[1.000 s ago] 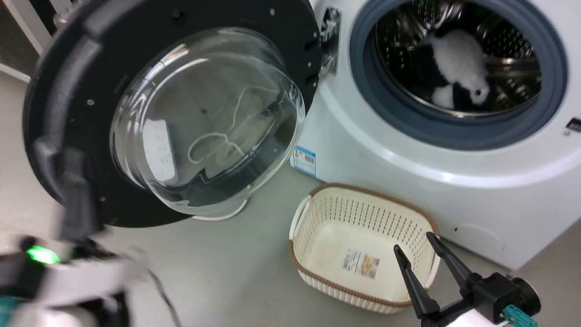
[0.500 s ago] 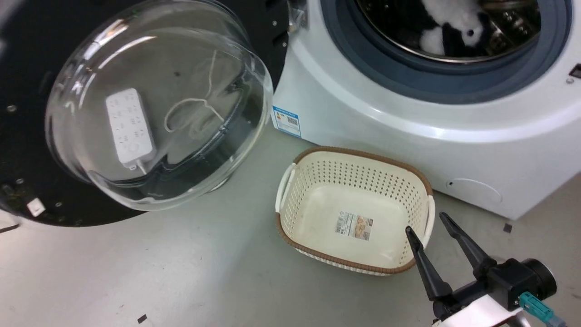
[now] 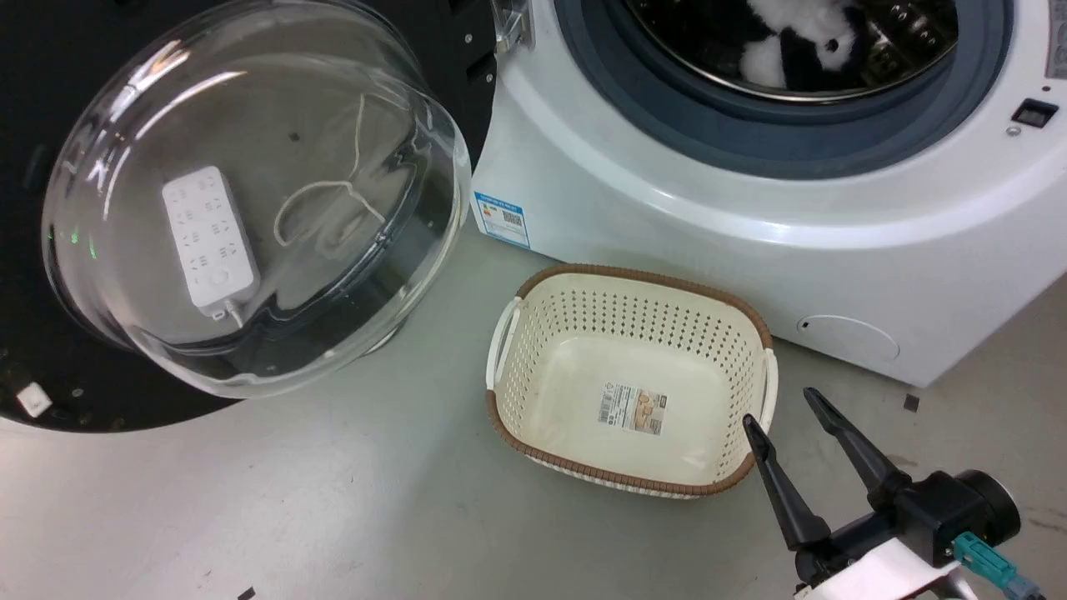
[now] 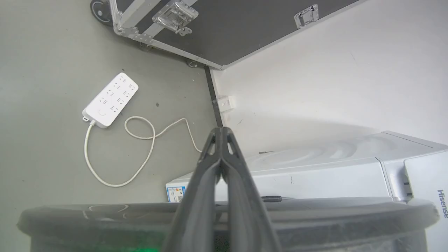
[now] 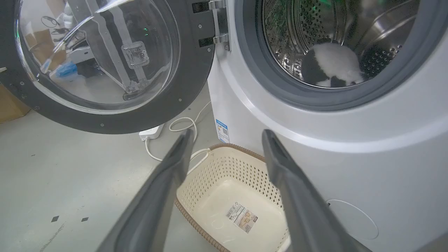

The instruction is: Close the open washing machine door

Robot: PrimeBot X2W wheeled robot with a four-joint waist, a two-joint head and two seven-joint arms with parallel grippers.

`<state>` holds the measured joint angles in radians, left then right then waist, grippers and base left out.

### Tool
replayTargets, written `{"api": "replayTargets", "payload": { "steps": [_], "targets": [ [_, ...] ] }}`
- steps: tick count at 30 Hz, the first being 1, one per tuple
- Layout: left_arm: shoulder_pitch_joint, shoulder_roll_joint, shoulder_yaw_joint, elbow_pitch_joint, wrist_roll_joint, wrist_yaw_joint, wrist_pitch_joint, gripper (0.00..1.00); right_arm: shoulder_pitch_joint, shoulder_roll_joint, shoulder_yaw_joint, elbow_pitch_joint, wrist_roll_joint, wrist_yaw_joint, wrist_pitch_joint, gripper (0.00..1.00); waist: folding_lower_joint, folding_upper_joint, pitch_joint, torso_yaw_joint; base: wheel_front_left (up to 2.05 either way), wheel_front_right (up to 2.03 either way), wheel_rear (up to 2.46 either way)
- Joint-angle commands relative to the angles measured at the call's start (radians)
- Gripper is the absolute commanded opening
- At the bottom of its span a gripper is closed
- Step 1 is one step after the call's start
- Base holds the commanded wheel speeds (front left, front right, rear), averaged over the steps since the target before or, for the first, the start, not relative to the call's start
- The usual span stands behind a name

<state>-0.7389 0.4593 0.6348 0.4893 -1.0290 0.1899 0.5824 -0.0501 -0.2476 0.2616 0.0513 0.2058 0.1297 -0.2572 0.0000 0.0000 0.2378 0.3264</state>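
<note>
Door (image 3: 33, 350): swung wide open at far left, glass bowl facing out, hung on its hinge (image 5: 218, 24) at the left edge of the washer's front. A white power strip (image 3: 207, 242) on the floor (image 3: 333, 500) shows through the glass.

Left claw (image 4: 221, 130): fingers pressed together, tips meeting, nothing between them. In the left wrist view they rise across the door's dark rim, which runs along the bottom of that view. Contact with the rim: cannot tell. Beyond the tips are the washer's side and the power strip with its looped cord.

Washer (image 3: 667, 208): right of the door, drum (image 3: 917, 42) uncovered, a black-and-white plush (image 5: 332, 59) lying inside.

Basket (image 3: 625, 383): cream, on the floor just in front of the washer, below the drum; a label on its bottom.

Right claw (image 3: 779, 410): low at far right, fingers spread wide, holding nothing. Tips sit by the basket's right rim; whether the left tip touches it, cannot tell. It is well apart from the door.
</note>
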Motion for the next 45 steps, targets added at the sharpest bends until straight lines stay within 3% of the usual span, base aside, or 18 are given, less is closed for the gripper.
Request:
{"api": "replayTargets", "payload": {
  "steps": [1, 7, 8, 11, 18, 20, 21, 22, 26, 27, 28, 30, 33, 34, 39, 45],
  "targets": [
    [0.023, -0.004, 0.005, 0.000, -0.013, -0.010, 0.019, 0.00, 0.001, -0.003, 0.000, 0.003, 0.010, 0.001, -0.005, 1.00, 0.0000, 0.0000, -0.009, -0.001, 0.00, 0.00, 0.00],
    [0.094, -0.042, -0.009, -0.026, -0.076, -0.053, 0.148, 0.00, 0.014, 0.011, -0.002, 0.020, 0.012, 0.001, -0.005, 1.00, 0.0000, 0.0000, -0.067, -0.002, 0.00, 0.00, 0.00],
    [0.149, -0.083, -0.034, -0.061, -0.116, -0.089, 0.237, 0.00, 0.027, 0.028, -0.010, 0.030, 0.010, 0.001, -0.005, 1.00, 0.0000, 0.0000, -0.113, 0.001, 0.00, 0.00, 0.00],
    [0.211, -0.137, -0.057, -0.122, -0.164, -0.119, 0.327, 0.00, 0.044, 0.045, -0.022, 0.039, 0.008, 0.001, -0.005, 1.00, 0.0000, 0.0000, -0.154, 0.004, 0.00, 0.00, 0.00],
    [0.369, -0.306, -0.098, -0.303, -0.265, -0.115, 0.467, 0.00, 0.072, 0.078, -0.066, 0.049, -0.006, 0.001, -0.005, 1.00, 0.0000, 0.0000, -0.233, -0.004, 0.00, 0.00, 0.00],
    [0.420, -0.354, -0.119, -0.357, -0.287, -0.105, 0.493, 0.00, 0.073, 0.083, -0.082, 0.048, -0.011, 0.001, -0.005, 1.00, 0.0000, 0.0000, -0.245, -0.013, 0.00, 0.00, 0.00],
    [0.504, -0.398, -0.169, -0.443, -0.333, -0.078, 0.515, 0.00, 0.077, 0.090, -0.109, 0.048, -0.022, 0.001, -0.005, 1.00, 0.0000, 0.0000, -0.258, -0.037, 0.00, 0.00, 0.00],
    [0.504, -0.398, -0.169, -0.443, -0.333, -0.078, 0.515, 0.00, 0.077, 0.090, -0.109, 0.048, -0.022, 0.001, -0.005, 1.00, 0.0000, 0.0000, -0.258, -0.037, 0.00, 0.00, 0.00],
    [0.664, -0.408, -0.360, -0.541, -0.494, -0.054, 0.432, 0.00, 0.084, 0.089, -0.142, 0.045, -0.042, 0.001, -0.005, 1.00, 0.0000, 0.0000, -0.253, -0.106, 0.00, 0.00, 0.00],
    [0.664, -0.408, -0.360, -0.541, -0.494, -0.054, 0.432, 0.00, 0.084, 0.089, -0.142, 0.045, -0.042, 0.001, -0.005, 1.00, 0.0000, 0.0000, -0.253, -0.106, 0.00, 0.00, 0.00],
    [0.720, -0.409, -0.460, -0.574, -0.567, -0.059, 0.355, 0.00, 0.085, 0.084, -0.146, 0.043, -0.046, 0.001, -0.005, 1.00, 0.0000, 0.0000, -0.242, -0.144, 0.00, 0.00, 0.00],
    [0.742, -0.409, -0.508, -0.587, -0.599, -0.063, 0.313, 0.00, 0.084, 0.082, -0.147, 0.041, -0.048, 0.001, -0.005, 1.00, 0.0000, 0.0000, -0.235, -0.165, 0.00, 0.00, 0.00],
    [0.783, -0.409, -0.680, -0.605, -0.690, -0.097, 0.156, 0.00, 0.073, 0.070, -0.144, 0.033, -0.047, 0.001, -0.005, 1.00, 0.0000, 0.0000, -0.196, -0.257, 0.00, 0.00, 0.00],
    [0.783, -0.409, -0.680, -0.605, -0.690, -0.097, 0.156, 0.00, 0.073, 0.070, -0.144, 0.033, -0.047, 0.001, -0.005, 1.00, 0.0000, 0.0000, -0.196, -0.257, 0.00, 0.00, 0.00],
    [0.727, -0.409, -0.834, -0.542, -0.764, -0.159, -0.028, 0.00, 0.045, 0.058, -0.138, 0.023, -0.036, 0.001, -0.005, 1.00, 0.0000, 0.0000, -0.130, -0.385, 0.00, 0.00, 0.00],
    [0.549, -0.409, -0.936, -0.397, -0.845, -0.239, -0.275, 0.00, 0.014, 0.059, -0.135, 0.018, -0.015, 0.001, -0.005, 1.00, 0.0000, 0.0000, -0.049, -0.537, 0.00, 0.00, 0.00]
  ]
}}
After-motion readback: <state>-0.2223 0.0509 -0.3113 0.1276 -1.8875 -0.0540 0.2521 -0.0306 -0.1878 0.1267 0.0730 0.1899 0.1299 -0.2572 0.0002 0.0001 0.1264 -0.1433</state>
